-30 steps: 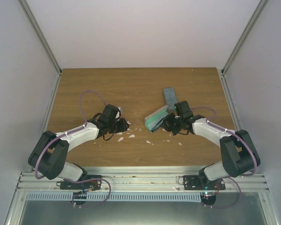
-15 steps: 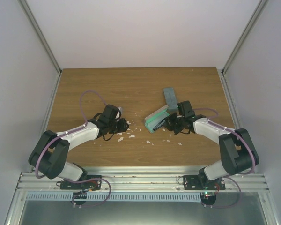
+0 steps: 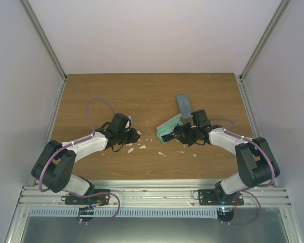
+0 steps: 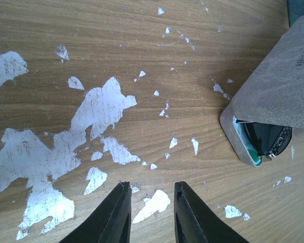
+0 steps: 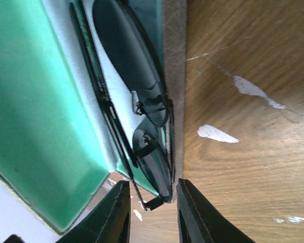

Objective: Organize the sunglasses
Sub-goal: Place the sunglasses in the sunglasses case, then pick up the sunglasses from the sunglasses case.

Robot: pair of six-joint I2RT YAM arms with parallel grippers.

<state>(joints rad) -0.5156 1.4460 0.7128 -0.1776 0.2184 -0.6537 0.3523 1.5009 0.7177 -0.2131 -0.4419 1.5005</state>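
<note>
One pair of sunglasses [image 5: 127, 53] with dark lenses and a thin black frame lies folded in an open grey case [image 5: 175, 50] with green lining. My right gripper [image 5: 151, 190] is open, and the near end of the sunglasses and the case rim sit between its fingertips. In the top view the case [image 3: 167, 126] lies mid-table with the right gripper [image 3: 178, 133] at its right end. My left gripper [image 4: 151, 190] is open and empty over bare wood, left of the case [image 4: 283, 86], where the sunglasses [image 4: 266, 137] peek out under the lid. No second pair shows.
A shut blue-grey case [image 3: 184, 105] lies just behind the open one. The wooden table [image 3: 116, 96] has white chipped patches [image 4: 101, 109] between the two grippers. White walls and metal rails enclose the table on three sides.
My right gripper has opened a little at the open end of the case. The left arm has not moved.
</note>
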